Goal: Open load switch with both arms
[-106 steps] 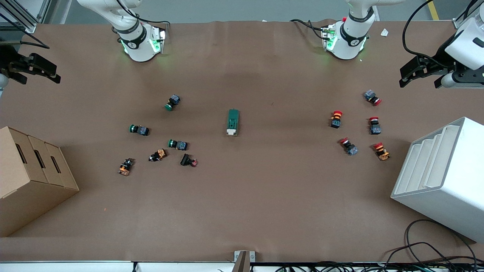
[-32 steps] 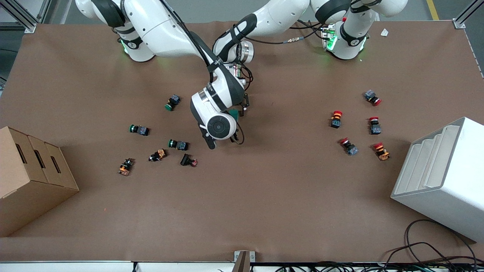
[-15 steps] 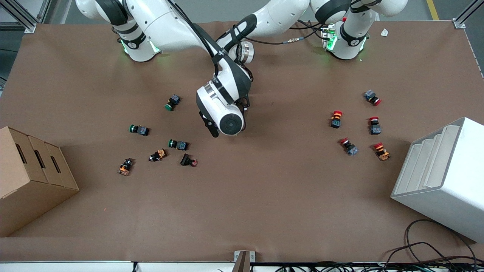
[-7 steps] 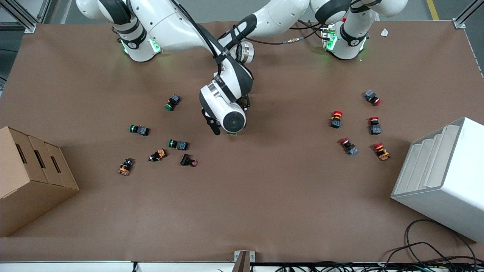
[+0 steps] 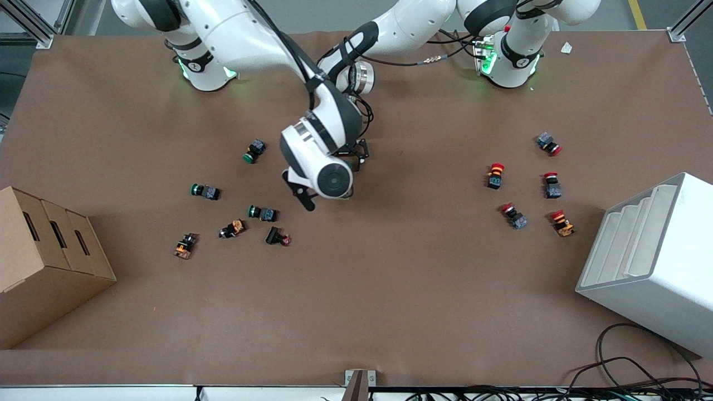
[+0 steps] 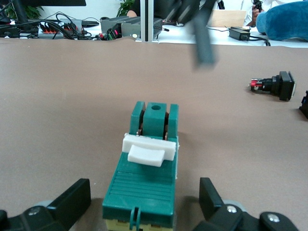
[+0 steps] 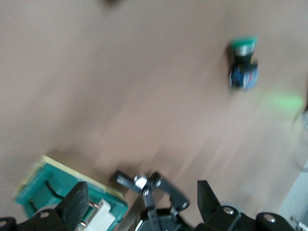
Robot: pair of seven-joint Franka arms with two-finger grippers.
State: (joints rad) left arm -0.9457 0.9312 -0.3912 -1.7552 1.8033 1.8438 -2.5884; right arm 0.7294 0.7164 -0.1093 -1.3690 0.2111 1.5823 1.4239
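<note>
The load switch (image 6: pixel 149 173) is a dark-green block with a white toggle (image 6: pixel 149 151), lying flat on the brown table at its middle. In the left wrist view my left gripper (image 6: pixel 144 202) is open, one finger on each side of the switch's near end and apart from it. In the right wrist view my right gripper (image 7: pixel 142 204) is open above the switch (image 7: pixel 57 190), with the left gripper's black fingers (image 7: pixel 154 190) between its own. In the front view the right arm's wrist (image 5: pixel 326 167) covers almost all of the switch, and the left gripper (image 5: pixel 359 157) shows beside it.
Green-capped push buttons (image 5: pixel 254 151) (image 5: pixel 205 191) (image 5: pixel 262 212) lie toward the right arm's end, red-capped ones (image 5: pixel 495 175) (image 5: pixel 551 185) toward the left arm's end. A cardboard box (image 5: pixel 44 262) and a white bin (image 5: pixel 652 262) stand at the table's two ends.
The right arm's wrist has swung a little toward the right arm's end of the table over the switch. The left arm has moved down to the switch.
</note>
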